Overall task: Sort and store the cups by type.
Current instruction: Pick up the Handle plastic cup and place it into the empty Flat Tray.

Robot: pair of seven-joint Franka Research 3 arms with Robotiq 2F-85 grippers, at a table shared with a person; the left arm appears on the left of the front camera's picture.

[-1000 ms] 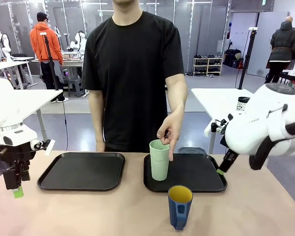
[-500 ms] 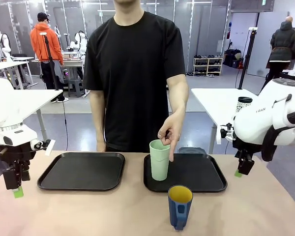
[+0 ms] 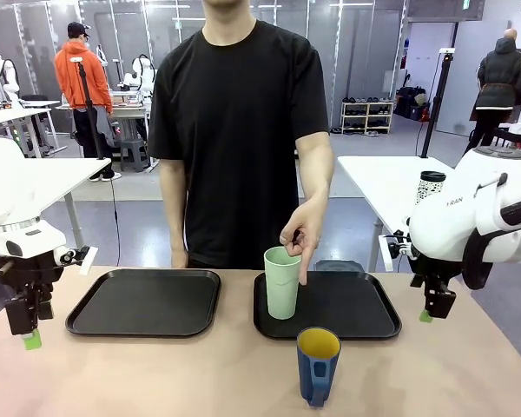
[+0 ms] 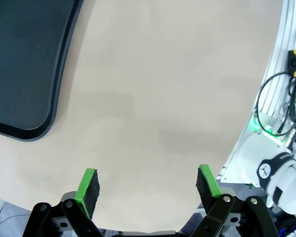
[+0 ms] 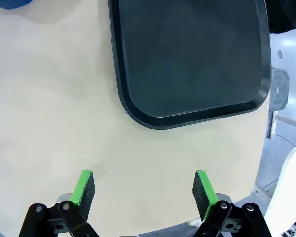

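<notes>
Tumbler (image 3: 281, 283), pale mint green, stands upright on the near left part of the right-hand tray (image 3: 365, 320); a person's hand (image 3: 302, 233) is at its rim. Dark blue mug (image 3: 318, 365) stands on the table (image 3: 200, 373) just in front of that tray — handle toward the camera. Left gripper (image 4: 147, 180): jaws wide apart, nothing between them, above bare table beside the left-hand tray (image 3: 143, 301). Right gripper (image 5: 144, 185): jaws likewise spread wide and empty — over the table off the right-hand tray's corner.

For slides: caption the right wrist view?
Open right gripper hovers over beige tabletop beside a rounded black plastic tray.
</notes>
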